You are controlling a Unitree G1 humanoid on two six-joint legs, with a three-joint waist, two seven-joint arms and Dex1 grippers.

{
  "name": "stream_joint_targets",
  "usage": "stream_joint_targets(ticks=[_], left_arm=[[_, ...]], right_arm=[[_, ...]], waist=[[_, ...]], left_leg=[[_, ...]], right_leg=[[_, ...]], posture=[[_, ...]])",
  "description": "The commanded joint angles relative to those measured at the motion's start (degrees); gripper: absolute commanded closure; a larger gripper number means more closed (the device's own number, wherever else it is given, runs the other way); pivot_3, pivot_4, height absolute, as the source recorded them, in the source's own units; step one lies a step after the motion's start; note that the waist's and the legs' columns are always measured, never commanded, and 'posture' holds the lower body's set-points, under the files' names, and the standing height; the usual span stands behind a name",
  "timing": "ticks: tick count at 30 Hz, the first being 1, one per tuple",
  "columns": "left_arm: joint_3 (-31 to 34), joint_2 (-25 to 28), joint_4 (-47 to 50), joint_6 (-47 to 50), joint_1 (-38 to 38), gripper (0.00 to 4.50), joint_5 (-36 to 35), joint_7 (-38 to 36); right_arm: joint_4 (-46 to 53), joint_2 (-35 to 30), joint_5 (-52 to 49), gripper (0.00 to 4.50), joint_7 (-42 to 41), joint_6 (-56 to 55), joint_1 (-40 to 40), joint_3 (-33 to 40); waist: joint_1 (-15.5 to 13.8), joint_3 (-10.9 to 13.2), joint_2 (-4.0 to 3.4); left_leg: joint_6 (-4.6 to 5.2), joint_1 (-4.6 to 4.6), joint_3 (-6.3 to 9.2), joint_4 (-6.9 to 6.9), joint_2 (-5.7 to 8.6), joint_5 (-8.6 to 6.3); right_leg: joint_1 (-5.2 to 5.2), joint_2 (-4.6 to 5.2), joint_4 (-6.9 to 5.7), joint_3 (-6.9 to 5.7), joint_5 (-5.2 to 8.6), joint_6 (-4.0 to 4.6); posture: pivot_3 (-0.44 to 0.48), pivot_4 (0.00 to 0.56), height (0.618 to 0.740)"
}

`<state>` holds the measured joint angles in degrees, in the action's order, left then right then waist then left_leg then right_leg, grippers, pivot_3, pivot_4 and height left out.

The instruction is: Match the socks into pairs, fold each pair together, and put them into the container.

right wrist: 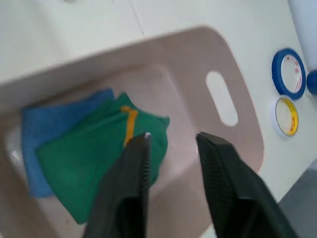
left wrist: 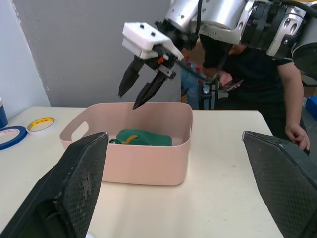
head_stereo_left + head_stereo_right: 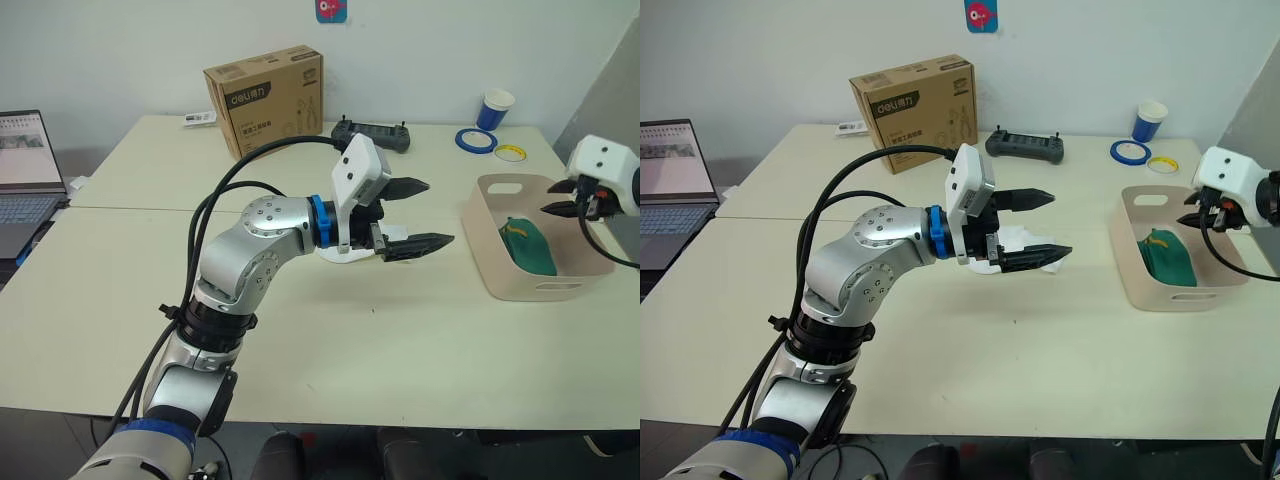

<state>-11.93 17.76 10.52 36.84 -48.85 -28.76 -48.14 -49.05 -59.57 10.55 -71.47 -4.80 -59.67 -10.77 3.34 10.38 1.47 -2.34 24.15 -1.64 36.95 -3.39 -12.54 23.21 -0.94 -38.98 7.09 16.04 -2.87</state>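
Two folded pairs lie in the pink-beige container (image 3: pixel 498 278) at the right of the frame: the dark green socks (image 1: pixel 96 151) with a yellow mark on top, the light blue socks (image 1: pixel 37 133) beneath. Right gripper (image 3: pixel 560 197) hangs above the container's far rim, jaws narrowly parted and empty. Left gripper (image 3: pixel 420 215) sits mid-frame over the table (image 3: pixel 400 340), jaws wide, holding nothing; something white lies beneath it.

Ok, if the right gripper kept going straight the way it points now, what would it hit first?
Probably the folded green socks in the tub. The right gripper hangs open above the tub, its fingers aimed down at their edge; depth is unclear, so it might meet the bare tub floor beside them.
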Motion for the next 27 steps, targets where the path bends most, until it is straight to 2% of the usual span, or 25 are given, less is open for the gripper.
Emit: stream_joint_targets(ticks=[1,2,10,17,23,27], left_arm=[[0.04,-0.11,0.51,-1.56,-0.92,0.00,0.73,-0.64],[-0.04,-0.18,0.56,-1.49,-0.88,0.00,0.75,-0.70],[0.05,-0.54,0.35,-1.28,-1.14,0.00,1.63,-0.55],[-0.12,-0.47,1.45,-0.64,-0.44,0.00,1.86,-0.05],[0.33,-0.17,1.57,-0.65,-0.05,0.00,1.99,0.27],[3.61,3.54,2.88,-0.27,3.64,0.00,1.81,0.56]], right_arm=[[-1.30,1.22,1.53,4.29,2.00,-3.17,1.55,-0.56],[-2.08,2.08,2.23,4.43,3.16,-3.65,1.97,-0.94],[-8.93,7.26,6.68,4.43,10.93,-6.97,2.42,-3.34],[-13.32,8.56,8.90,4.43,12.33,-7.40,1.40,-4.48],[-11.91,7.86,7.34,4.43,10.95,-6.96,-0.18,-2.94],[-5.51,4.89,1.99,4.43,6.83,-2.55,-4.43,2.30]], waist=[[0.17,0.00,-0.01],[0.26,0.00,-0.01],[0.27,0.00,-0.02],[0.13,-0.01,-0.03],[0.18,-0.01,-0.03],[0.80,0.04,-0.31]], left_leg=[[0.00,-0.01,0.00,0.00,0.00,0.00],[0.00,-0.02,-0.01,0.00,0.00,0.00],[-0.01,-0.06,-0.01,0.02,0.00,0.01],[-0.03,-0.06,0.00,0.02,0.00,0.02],[-0.02,-0.11,0.00,0.02,0.00,0.02],[-0.03,-0.13,-0.05,0.01,0.01,0.02]], right_leg=[[0.00,0.00,-0.01,0.01,0.00,0.00],[0.00,0.00,-0.03,0.02,0.00,0.00],[-0.03,0.00,-0.08,0.04,-0.01,0.01],[-0.04,0.00,-0.08,0.03,-0.01,0.01],[-0.08,0.00,-0.10,0.03,-0.02,0.00],[-0.07,0.00,-0.10,0.11,-0.03,-0.02]], posture=[[0.000,0.150,0.740],[0.000,0.150,0.740],[0.000,0.150,0.740],[0.000,0.150,0.740],[0.000,0.150,0.740],[0.000,0.150,0.740]])
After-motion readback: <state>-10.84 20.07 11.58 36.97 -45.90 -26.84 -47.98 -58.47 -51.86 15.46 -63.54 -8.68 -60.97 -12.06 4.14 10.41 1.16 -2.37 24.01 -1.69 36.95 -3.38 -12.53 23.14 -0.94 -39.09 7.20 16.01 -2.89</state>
